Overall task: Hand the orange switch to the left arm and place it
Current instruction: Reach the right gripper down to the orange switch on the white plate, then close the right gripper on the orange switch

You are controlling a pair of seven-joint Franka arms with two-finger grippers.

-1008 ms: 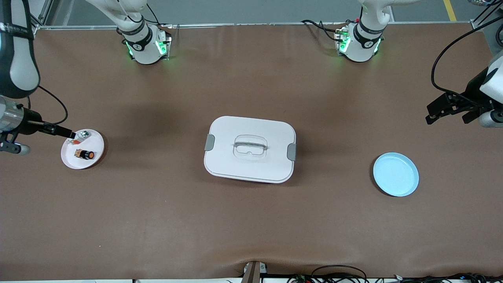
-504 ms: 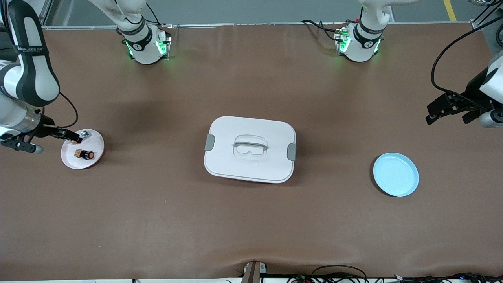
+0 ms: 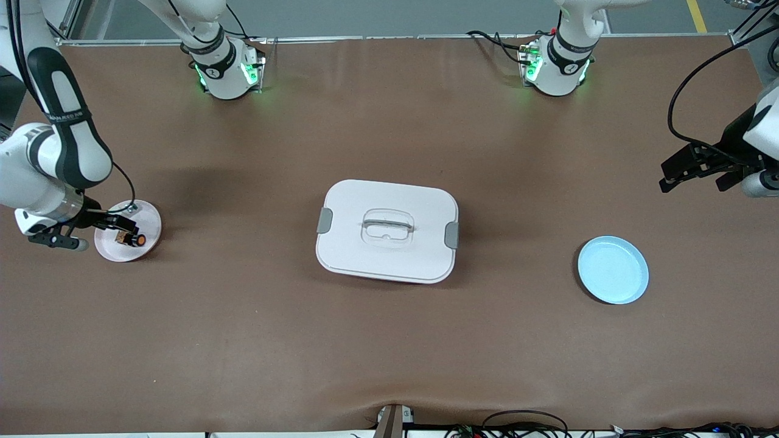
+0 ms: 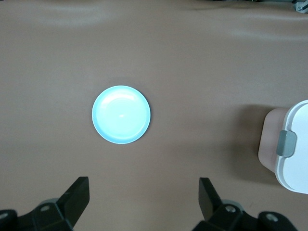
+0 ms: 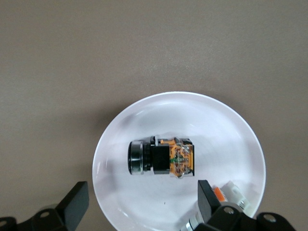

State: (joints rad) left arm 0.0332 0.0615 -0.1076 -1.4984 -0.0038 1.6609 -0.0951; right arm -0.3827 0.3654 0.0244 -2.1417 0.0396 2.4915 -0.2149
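Right gripper (image 3: 112, 222) has dropped over the glossy white plate (image 3: 146, 246), fingers wide; cylindrical orange switch (image 3: 132, 239) lies there. Left gripper (image 3: 684, 172) waits, wide, near the round blue plate (image 3: 613, 269). Rounded white box (image 3: 387, 231) mid-desk.

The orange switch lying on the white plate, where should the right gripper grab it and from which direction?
Grip the tiny black-bodied orange switch across its black cylindrical middle, coming straight down from above. It lies on its side in the round white plate, so its flanks are exposed. The open right gripper already hangs over the plate; keep clear of the small silver-and-orange clear part beside it.
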